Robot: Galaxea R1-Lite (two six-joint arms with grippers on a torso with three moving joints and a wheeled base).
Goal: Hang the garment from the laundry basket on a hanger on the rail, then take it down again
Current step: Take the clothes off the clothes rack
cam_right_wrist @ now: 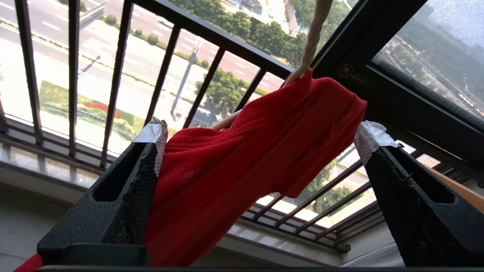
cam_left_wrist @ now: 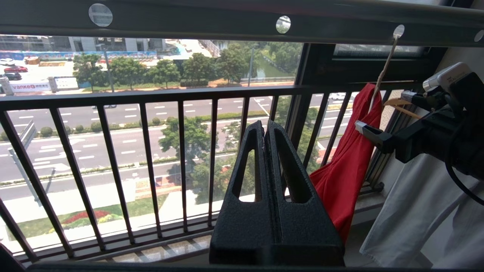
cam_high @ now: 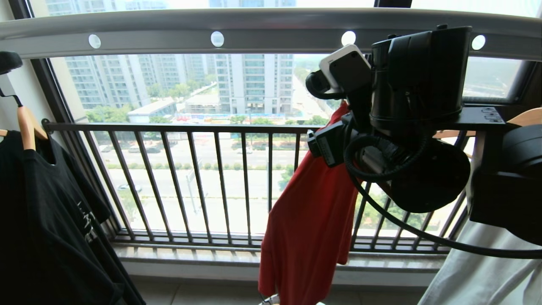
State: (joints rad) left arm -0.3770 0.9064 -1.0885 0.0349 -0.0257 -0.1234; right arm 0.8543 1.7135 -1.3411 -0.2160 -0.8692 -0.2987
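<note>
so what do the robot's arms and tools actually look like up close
Both tools are matte black, rough-textured wedges with long cut-out slots. The left tool has bare black tips. The right tool has white tape wrapped round its tips. The right arm is chunky glossy black, carries a white-edged camera block, and has a thick black cable looping beneath it.

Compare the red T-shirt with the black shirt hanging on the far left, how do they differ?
The red T-shirt hangs bunched and narrow from a thin white hanger hooked in a rail hole; the black shirt hangs spread on a wooden hanger. The open right pincer straddles the red T-shirt; no pincer is near the black shirt. Both hang before the window railing.
</note>
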